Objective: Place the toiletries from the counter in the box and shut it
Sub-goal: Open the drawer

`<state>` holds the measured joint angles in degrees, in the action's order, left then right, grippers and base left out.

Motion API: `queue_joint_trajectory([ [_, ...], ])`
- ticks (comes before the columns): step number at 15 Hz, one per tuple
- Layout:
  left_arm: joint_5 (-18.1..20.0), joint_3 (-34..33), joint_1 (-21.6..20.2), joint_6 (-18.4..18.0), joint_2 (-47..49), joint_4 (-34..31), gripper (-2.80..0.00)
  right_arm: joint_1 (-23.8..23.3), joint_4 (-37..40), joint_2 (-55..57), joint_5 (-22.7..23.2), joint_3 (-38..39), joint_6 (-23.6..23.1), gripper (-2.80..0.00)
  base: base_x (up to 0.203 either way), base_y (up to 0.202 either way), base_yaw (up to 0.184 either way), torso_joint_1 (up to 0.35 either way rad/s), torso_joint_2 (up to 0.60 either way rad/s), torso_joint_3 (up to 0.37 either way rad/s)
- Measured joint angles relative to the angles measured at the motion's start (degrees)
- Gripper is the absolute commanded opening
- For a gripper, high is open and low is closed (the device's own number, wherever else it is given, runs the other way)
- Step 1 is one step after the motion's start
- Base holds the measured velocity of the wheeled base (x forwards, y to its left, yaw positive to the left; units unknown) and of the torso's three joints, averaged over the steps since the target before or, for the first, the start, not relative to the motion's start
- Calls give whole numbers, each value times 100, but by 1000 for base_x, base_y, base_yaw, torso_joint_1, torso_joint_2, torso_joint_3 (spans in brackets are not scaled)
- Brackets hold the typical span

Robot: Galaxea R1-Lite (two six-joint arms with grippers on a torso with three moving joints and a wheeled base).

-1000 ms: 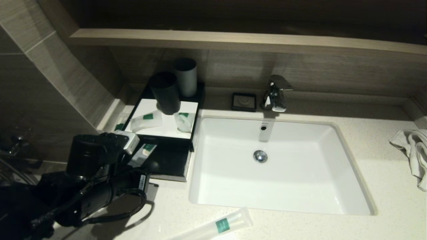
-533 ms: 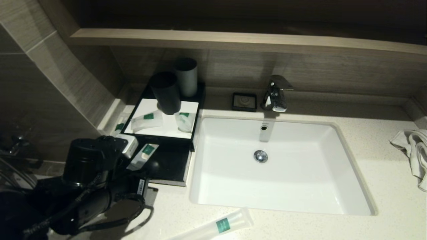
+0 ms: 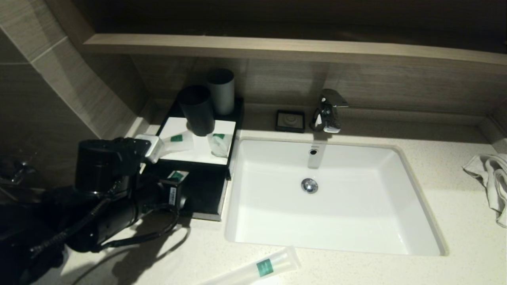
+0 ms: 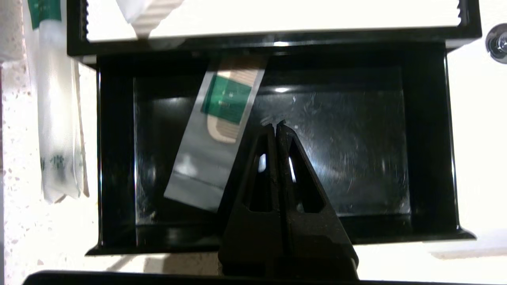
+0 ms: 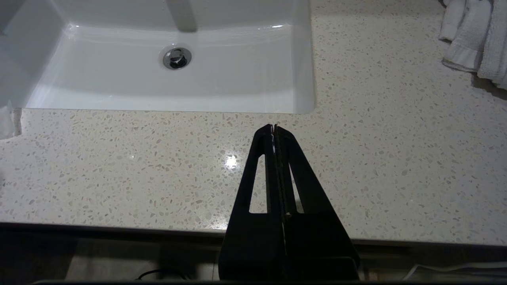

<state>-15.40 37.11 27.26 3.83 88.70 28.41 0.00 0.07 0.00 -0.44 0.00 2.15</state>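
The black box (image 3: 206,198) stands left of the sink with its drawer (image 4: 427,158) pulled open. A packet with a green label (image 4: 216,146) lies in the drawer, also partly seen in the head view (image 3: 177,175). Two more packets (image 3: 174,141) (image 3: 218,145) lie on the box's white top. A long packet (image 3: 261,267) lies on the front counter. Another packet (image 4: 59,118) lies on the counter beside the drawer. My left gripper (image 4: 276,126) is shut and empty over the drawer, next to the packet. My right gripper (image 5: 274,126) is shut and empty above the front counter.
Two dark cups (image 3: 197,109) (image 3: 220,91) stand at the back of the box. The white sink (image 3: 328,237) takes up the middle, with a tap (image 3: 326,111) and a small black dish (image 3: 290,120) behind it. A white towel (image 3: 491,178) lies at the right.
My left arm has moved toward the wall and further over the open drawer, covering more of the packet in it. Nothing else has moved.
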Motion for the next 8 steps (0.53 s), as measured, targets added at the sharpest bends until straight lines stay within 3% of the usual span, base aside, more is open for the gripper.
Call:
queue_joint_trajectory([
  [8, 11, 1067, -107, 7, 359, -1794, -280, 0, 0, 0, 0, 0, 0, -280, 0, 0, 0, 0, 0, 0],
])
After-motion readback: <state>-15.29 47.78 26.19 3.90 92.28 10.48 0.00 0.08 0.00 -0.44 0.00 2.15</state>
